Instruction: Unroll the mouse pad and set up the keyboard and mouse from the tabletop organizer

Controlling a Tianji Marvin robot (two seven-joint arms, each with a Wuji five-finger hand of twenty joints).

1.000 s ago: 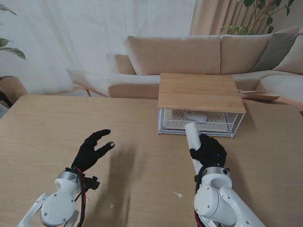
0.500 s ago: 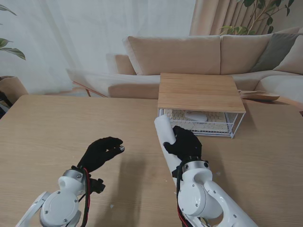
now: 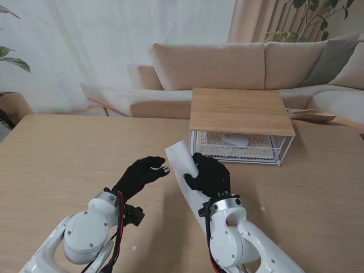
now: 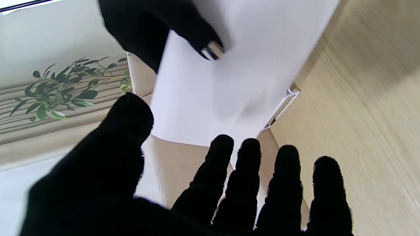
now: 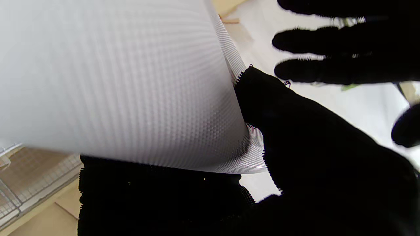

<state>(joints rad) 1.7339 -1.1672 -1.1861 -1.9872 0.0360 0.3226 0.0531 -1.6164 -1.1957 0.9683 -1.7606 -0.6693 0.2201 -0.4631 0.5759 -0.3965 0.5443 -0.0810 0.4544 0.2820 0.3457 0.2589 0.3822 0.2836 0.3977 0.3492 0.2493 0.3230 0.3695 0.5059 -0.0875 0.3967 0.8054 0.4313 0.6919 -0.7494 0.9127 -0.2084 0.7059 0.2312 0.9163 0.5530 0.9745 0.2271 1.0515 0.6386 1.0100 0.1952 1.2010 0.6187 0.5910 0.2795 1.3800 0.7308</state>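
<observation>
Right hand (image 3: 208,175) grips the rolled white mouse pad (image 3: 181,159), its dotted mesh backing showing, tilted above the wooden table (image 3: 57,165). Left hand (image 3: 139,175) hovers just beside it, fingers spread, holding nothing.

You get bright, even daylight in the stand view, coming through the sheer curtain (image 3: 114,51) behind the table (image 3: 51,165); it stays sharp edge to edge. The arms throw only soft, faint shadows on the wood. In the left wrist view the mouse pad (image 4: 229,75) is washed nearly blank white but clear at its edges. In the right wrist view the left robot hand (image 5: 344,49) is fairly sharp against a blown-out background.
</observation>
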